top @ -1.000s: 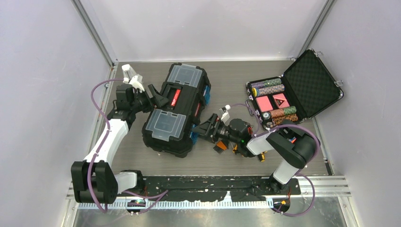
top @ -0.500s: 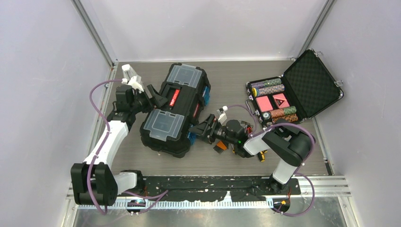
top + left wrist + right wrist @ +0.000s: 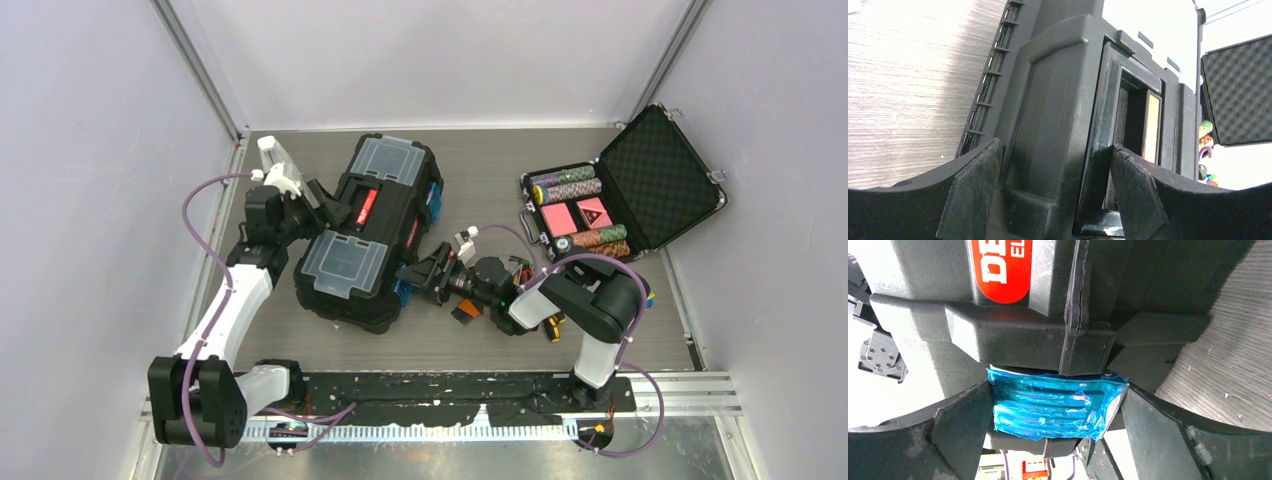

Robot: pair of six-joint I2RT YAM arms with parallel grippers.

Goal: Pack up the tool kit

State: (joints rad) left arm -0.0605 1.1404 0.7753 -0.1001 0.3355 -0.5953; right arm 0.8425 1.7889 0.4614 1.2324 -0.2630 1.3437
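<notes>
The black toolbox (image 3: 385, 225) lies closed on the table, with two clear grey lid compartments (image 3: 348, 262) and a red-labelled handle (image 3: 368, 205). My left gripper (image 3: 322, 203) is open at the toolbox's left side. In the left wrist view (image 3: 1055, 192) its fingers (image 3: 973, 195) straddle a black ridge beside the handle recess. My right gripper (image 3: 418, 273) is open at the near blue latch (image 3: 404, 290). In the right wrist view (image 3: 1058, 435) the blue latch (image 3: 1053, 405) fills the gap between the fingers (image 3: 1153, 435), under the red label (image 3: 1000, 270). Hammer and pliers are out of view.
A smaller foam-lined case (image 3: 640, 170) with poker chips stands open at the right; its foam lid shows in the left wrist view (image 3: 1243, 90). Orange-and-black tool parts (image 3: 467, 312) lie under my right arm. Walls close in the table (image 3: 480, 160) on three sides.
My right gripper has moved left up to the blue latch. The toolbox's near end and my left gripper have shifted slightly left. Both grippers keep the same opening.
</notes>
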